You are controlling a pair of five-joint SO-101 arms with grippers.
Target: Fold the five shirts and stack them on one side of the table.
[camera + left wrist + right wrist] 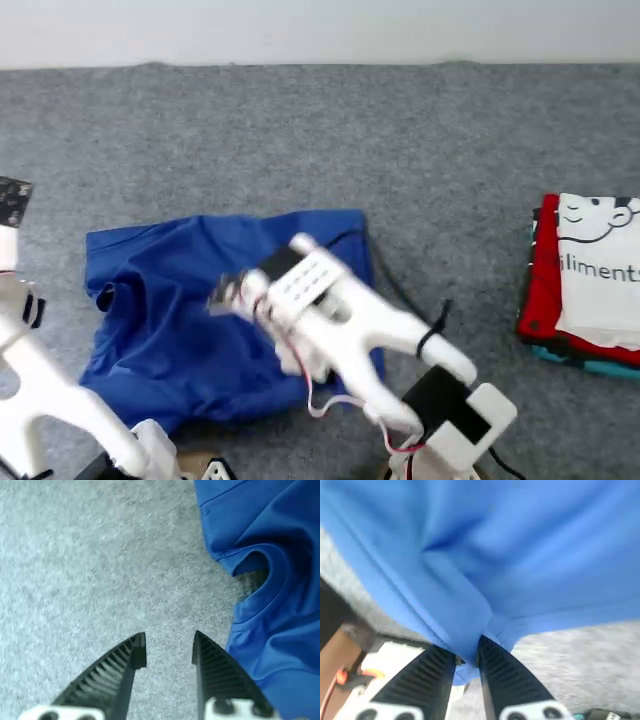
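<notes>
Shirt [520, 545], blue, nipped by right pincer [467, 650], left pincer [169, 639] agape, folded stack [590, 290]

- Left gripper [169, 652]: black ribbed fingers parted, over bare grey carpeted table [90, 570].
- Blue shirt [270, 555]: rumpled, neck opening visible, just beside one finger.
</notes>
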